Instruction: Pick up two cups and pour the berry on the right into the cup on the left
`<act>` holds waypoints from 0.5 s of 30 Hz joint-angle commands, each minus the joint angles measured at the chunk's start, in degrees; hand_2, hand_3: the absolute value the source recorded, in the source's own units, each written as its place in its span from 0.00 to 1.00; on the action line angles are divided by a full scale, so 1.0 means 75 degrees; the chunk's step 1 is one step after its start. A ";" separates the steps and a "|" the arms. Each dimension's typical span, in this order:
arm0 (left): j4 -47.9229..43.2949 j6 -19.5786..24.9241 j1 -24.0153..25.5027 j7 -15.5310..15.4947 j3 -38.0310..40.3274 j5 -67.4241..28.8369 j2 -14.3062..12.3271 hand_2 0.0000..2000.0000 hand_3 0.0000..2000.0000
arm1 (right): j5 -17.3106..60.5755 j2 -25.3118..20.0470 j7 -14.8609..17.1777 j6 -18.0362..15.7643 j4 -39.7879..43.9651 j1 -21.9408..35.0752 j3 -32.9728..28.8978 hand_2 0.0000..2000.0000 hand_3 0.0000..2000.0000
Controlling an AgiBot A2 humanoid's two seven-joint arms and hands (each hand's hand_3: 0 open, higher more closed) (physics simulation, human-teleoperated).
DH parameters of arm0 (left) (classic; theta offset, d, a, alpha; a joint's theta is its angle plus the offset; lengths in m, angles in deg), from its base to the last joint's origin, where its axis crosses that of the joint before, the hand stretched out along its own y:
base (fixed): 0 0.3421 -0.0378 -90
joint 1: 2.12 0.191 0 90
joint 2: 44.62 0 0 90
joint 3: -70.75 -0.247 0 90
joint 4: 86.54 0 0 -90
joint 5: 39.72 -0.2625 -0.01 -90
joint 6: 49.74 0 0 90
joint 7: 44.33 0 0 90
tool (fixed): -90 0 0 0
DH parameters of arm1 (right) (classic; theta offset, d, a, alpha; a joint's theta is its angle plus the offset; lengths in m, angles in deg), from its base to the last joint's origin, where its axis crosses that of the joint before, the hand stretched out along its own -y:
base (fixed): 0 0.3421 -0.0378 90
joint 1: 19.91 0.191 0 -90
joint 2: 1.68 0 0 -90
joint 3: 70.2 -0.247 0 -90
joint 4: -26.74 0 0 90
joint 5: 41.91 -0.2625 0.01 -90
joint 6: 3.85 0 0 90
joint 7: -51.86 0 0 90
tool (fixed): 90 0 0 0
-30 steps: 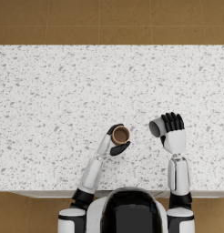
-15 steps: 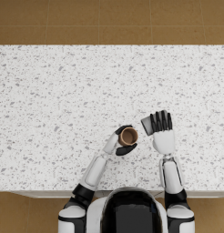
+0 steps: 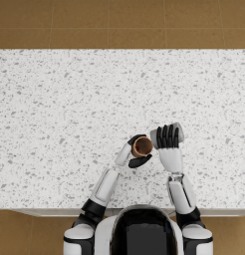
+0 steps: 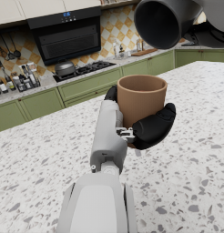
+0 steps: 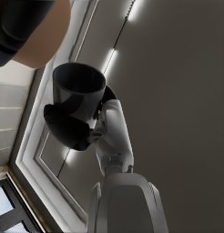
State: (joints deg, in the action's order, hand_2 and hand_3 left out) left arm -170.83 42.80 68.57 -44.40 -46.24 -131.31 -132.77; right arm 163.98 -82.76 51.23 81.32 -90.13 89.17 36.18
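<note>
My left hand [image 3: 137, 152] grips a brown cup [image 3: 142, 146] upright above the speckled counter; the left wrist view shows the brown cup [image 4: 141, 100] wrapped by the left hand [image 4: 150, 127]. My right hand [image 3: 168, 137] holds a grey cup [image 3: 155, 137] tipped on its side, mouth toward the brown cup. In the left wrist view the grey cup [image 4: 165, 22] hangs just above and beside the brown one, its mouth dark. The right wrist view shows the grey cup [image 5: 78, 93] in the right hand [image 5: 68, 127], with the brown cup [image 5: 43, 34] close by. No berry is visible.
The white speckled counter [image 3: 69, 109] stretches wide to the left, right and far side of both hands. Its near edge [image 3: 45, 211] runs just in front of my arms. Brown floor lies beyond the far edge.
Both hands have come together toward the middle. The right hand has tipped the grey cup onto its side, mouth toward the brown cup's rim.
</note>
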 commanded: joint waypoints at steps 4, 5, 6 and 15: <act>-0.0261 -0.0015 0.0096 -0.0001 0.0209 0.0000 0.0015 1.00 0.64 | 0.0322 -0.0091 -0.0003 0.0031 -0.0030 0.0000 -0.0143 1.00 0.64; -0.0112 -0.0007 0.0126 -0.0002 0.0098 0.0000 0.0023 1.00 0.64 | 0.0355 -0.0056 -0.0004 0.0033 0.0017 -0.0069 -0.0064 1.00 0.64; -0.0138 -0.0002 0.0149 -0.0002 0.0126 0.0000 0.0030 1.00 0.64 | 0.0379 -0.0060 -0.0005 0.0039 0.0023 -0.0083 -0.0080 1.00 0.64; -0.0201 0.0014 0.0202 -0.0004 0.0190 0.0001 0.0043 1.00 0.64 | 0.0435 -0.0072 -0.0006 0.0063 0.0037 -0.0115 -0.0118 1.00 0.64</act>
State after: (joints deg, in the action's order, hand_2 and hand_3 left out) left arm -172.34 42.92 70.08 -44.42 -44.80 -131.30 -132.44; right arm 167.25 -83.30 51.19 81.84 -89.85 88.31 35.29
